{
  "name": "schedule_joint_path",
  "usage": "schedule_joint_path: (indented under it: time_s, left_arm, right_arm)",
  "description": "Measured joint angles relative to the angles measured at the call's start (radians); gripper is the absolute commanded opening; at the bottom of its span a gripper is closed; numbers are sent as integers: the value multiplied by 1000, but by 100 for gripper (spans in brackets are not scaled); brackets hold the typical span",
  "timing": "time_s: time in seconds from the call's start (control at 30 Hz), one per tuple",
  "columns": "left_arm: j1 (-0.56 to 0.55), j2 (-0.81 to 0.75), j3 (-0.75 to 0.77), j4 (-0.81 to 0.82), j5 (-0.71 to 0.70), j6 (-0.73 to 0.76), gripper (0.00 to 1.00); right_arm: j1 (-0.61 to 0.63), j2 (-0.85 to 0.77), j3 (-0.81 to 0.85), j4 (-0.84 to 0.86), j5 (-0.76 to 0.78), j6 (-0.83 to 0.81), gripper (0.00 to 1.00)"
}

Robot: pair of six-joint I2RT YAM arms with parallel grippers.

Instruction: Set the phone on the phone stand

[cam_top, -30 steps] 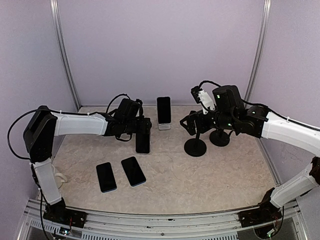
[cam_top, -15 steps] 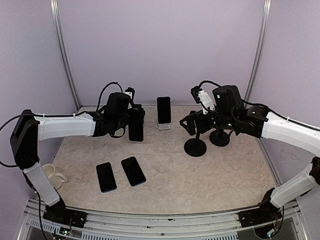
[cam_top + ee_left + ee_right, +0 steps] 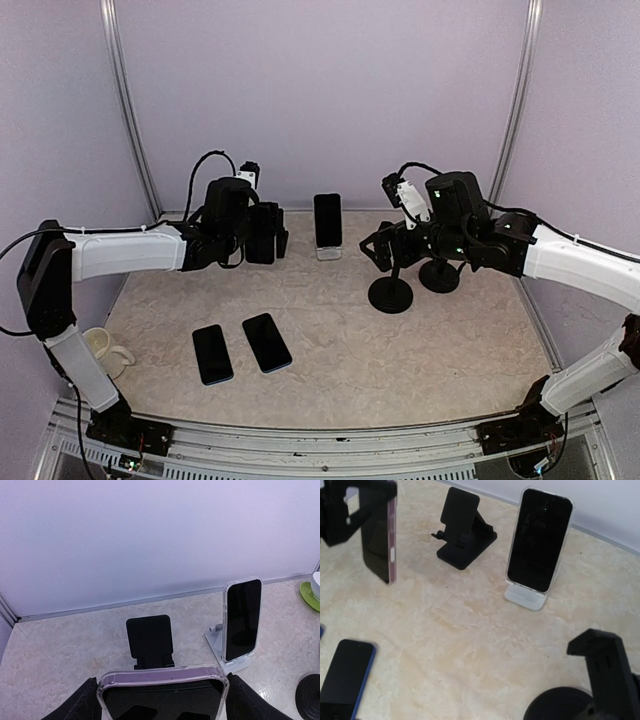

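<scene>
My left gripper (image 3: 262, 236) is shut on a dark phone in a clear purple case (image 3: 162, 695), holding it upright in the air, one finger (image 3: 75, 707) on each long side. The phone also shows in the right wrist view (image 3: 379, 535). An empty black folding phone stand (image 3: 149, 640) sits on the table just beyond the phone, near the back wall; it also shows in the right wrist view (image 3: 465, 535). My right gripper (image 3: 378, 250) hovers open over a black round-base stand (image 3: 390, 293), holding nothing.
A white stand (image 3: 220, 642) to the right of the black one holds another phone (image 3: 327, 218). Two phones (image 3: 212, 353) (image 3: 267, 342) lie flat near the front. A second round-base stand (image 3: 439, 275) is at the right. A mug (image 3: 105, 350) sits at the left edge.
My left gripper has lifted the phone and carried it left and back toward the wall. The right arm has not moved.
</scene>
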Motion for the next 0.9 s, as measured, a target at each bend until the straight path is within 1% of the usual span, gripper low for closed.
schedule_joint_path:
  time_s: [0.47, 0.67, 0.9]
  left_arm:
    - [49, 30, 0, 183, -18, 93, 0]
    - [68, 77, 6, 215, -12, 116, 0]
    - [81, 150, 51, 238, 7, 134, 0]
  right_arm:
    - [0, 0, -6, 2, -3, 8, 100]
    - [0, 0, -6, 2, -3, 13, 100]
    - [0, 0, -6, 2, -3, 16, 100]
